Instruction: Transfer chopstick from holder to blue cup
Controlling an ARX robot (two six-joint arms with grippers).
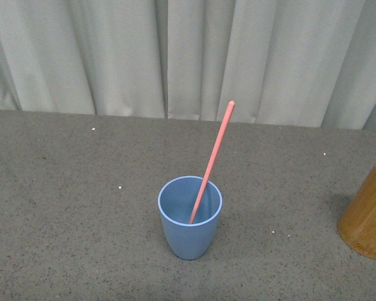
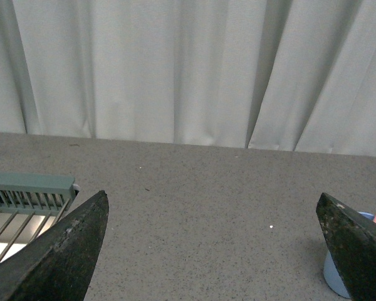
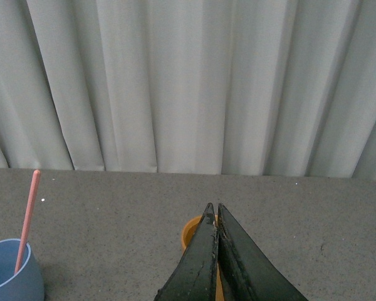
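One chopstick [image 1: 211, 163] in blue cup [image 1: 189, 233] (leaning) | left hand [image 2: 213, 238] spread | right hand [image 3: 214, 216] closed, empty

One chopstick [image 1: 212, 164], one blue cup [image 1: 190, 217], apparently one holder [image 1: 368, 211].

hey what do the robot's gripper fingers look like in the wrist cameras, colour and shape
Both grippers have matte black fingers with a rough, scuffed surface showing pale specks and worn edges. The left gripper shows two broad wedge-shaped fingers tapering to points. The right gripper has the same dark, blade-like fingers narrowing to slim tips. No cables, markings or arm links are visible.
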